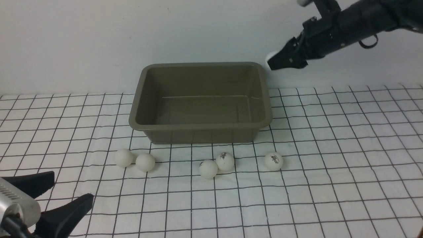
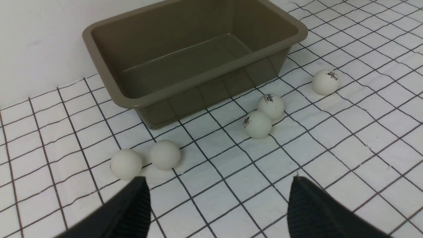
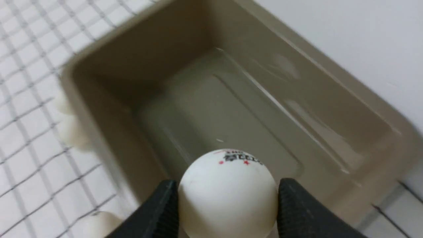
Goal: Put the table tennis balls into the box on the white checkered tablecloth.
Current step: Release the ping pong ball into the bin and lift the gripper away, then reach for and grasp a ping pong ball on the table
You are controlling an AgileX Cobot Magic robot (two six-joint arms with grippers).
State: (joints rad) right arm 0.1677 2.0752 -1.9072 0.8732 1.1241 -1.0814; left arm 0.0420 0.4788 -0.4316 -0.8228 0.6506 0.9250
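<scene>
The olive-grey box (image 1: 199, 65) stands on the white checkered tablecloth (image 1: 330, 165) and holds nothing. Several table tennis balls lie in front of it: a pair at the left (image 1: 124, 157) (image 1: 145, 162), a touching pair in the middle (image 1: 208, 169) (image 1: 225, 161), and one at the right (image 1: 273, 161). My right gripper (image 1: 272, 62) hovers by the box's far right corner. In the right wrist view this gripper (image 3: 228, 183) is shut on a logo-printed ball (image 3: 228, 198) above the box's inside (image 3: 231, 99). My left gripper (image 1: 71, 186) (image 2: 218, 180) is open, high above the table at the near left, short of the left pair (image 2: 126, 163) (image 2: 164, 154).
A plain white wall (image 1: 82, 39) rises right behind the box. The cloth spreads wide to the right of the box and across the foreground. The right arm (image 1: 357, 19) reaches in from the upper right.
</scene>
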